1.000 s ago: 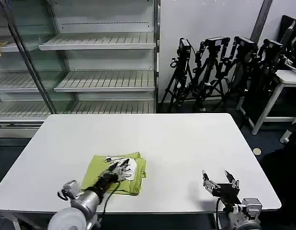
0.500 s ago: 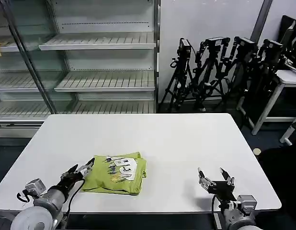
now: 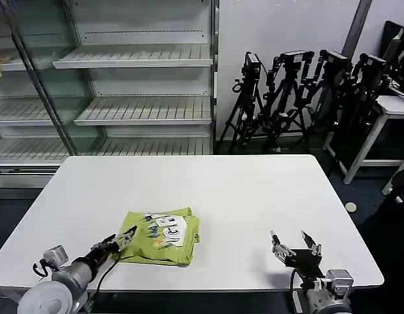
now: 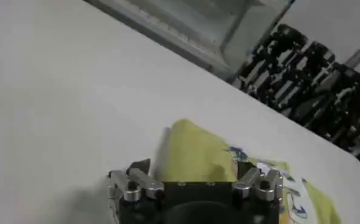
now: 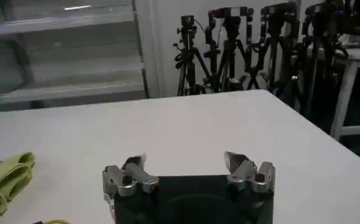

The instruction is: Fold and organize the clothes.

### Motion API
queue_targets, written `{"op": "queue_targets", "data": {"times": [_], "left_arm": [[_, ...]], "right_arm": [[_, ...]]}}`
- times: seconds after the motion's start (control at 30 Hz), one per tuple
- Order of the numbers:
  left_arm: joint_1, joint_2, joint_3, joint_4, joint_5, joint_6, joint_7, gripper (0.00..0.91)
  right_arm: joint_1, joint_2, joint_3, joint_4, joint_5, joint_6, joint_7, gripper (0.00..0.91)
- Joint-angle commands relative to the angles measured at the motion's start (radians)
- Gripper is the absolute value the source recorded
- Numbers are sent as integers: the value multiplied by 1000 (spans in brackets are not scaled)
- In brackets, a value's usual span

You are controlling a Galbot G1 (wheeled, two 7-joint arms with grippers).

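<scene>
The folded lime-green shirt (image 3: 159, 236) (its printed side facing up) lies near the front left of the white bench (image 3: 241, 190). The left claw (image 3: 121, 239) hangs at the shirt's near-left edge, fingers apart and empty. The right claw (image 3: 295, 248) hovers wide open over the front right, holding nothing.

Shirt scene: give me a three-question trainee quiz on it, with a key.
1. True or false: the shirt lies folded on the table.
2. Which gripper is nearest the shirt? A) left B) right
3. Fill in: the shirt's top face shows a white ____.

Key
1. True: it is a compact folded bundle near the table's front edge.
2. A: the left gripper is at the shirt's left edge; the right gripper hovers open, well apart from it.
3. Print.
</scene>
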Motion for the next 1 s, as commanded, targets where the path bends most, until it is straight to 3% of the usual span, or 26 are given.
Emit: {"op": "queue_targets", "data": {"times": [0.03,0.17,0.2,0.27,0.3,0.33,0.4,1.0], "left_arm": [[-39,-13,45,49,-30,40,97,907],[-62,-19,55,76,-31,29,97,907],[-63,-20,55,82,-33,24,97,766],[-63,-23,55,88,-41,8,98,605],[-64,-24,55,92,-43,3,97,242],[-65,-27,55,95,-45,-2,96,101],[-67,-34,56,103,-52,-12,93,30],[-87,-80,48,128,-165,-32,93,20]], "right_arm": [[-34,7,21,17,-1,2,-2,907],[-38,13,24,28,-2,1,0,907],[-39,13,25,28,-1,1,0,907],[-45,17,29,37,-2,-1,0,907],[-47,18,30,40,-2,-1,0,907],[-51,19,32,43,-2,-1,0,907],[-58,22,38,50,-2,-2,0,907],[-92,20,66,106,1,-12,4,907]]}}
